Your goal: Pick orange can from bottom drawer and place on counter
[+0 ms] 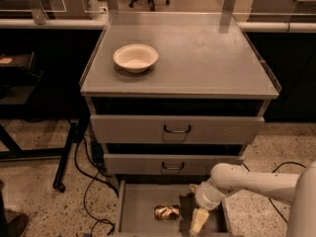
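Observation:
The orange can [167, 212], shiny and dented, lies on its side on the floor of the open bottom drawer [136, 211], left of centre. My gripper [196, 216] hangs inside the drawer just right of the can, on the end of the white arm [247, 180] that comes in from the right. One pale finger [198, 220] points down toward the drawer floor. The can is not held. The counter [207, 58] above is the flat grey cabinet top.
A cream bowl [136, 58] stands on the counter's left part. Two handled grey drawers [177, 129] above the bottom one are nearly closed. Black cables [89, 181] and a table leg [66, 157] lie on the floor to the left.

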{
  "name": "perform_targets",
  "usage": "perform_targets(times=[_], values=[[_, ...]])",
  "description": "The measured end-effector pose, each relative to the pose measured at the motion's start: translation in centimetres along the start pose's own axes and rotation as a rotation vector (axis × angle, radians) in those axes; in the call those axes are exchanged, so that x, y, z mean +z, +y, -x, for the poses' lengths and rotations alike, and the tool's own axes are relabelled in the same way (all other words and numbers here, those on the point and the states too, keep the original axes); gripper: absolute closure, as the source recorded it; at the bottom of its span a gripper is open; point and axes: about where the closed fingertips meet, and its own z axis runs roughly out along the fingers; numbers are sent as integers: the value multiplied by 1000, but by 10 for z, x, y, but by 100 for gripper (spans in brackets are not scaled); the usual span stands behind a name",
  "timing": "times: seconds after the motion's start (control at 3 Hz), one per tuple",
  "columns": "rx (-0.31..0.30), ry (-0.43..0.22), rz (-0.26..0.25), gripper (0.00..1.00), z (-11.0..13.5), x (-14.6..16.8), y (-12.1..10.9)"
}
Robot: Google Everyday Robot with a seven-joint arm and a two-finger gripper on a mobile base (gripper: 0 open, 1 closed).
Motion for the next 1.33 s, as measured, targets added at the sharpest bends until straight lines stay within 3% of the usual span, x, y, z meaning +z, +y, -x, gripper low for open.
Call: perform_targets(times=[0.67,1.0,1.33], values=[[-9,-31,-7,0,-1,7,2],[16,-99,-13,0,-7,29,-11],[25,-172,13,0,-10,74,-41]])
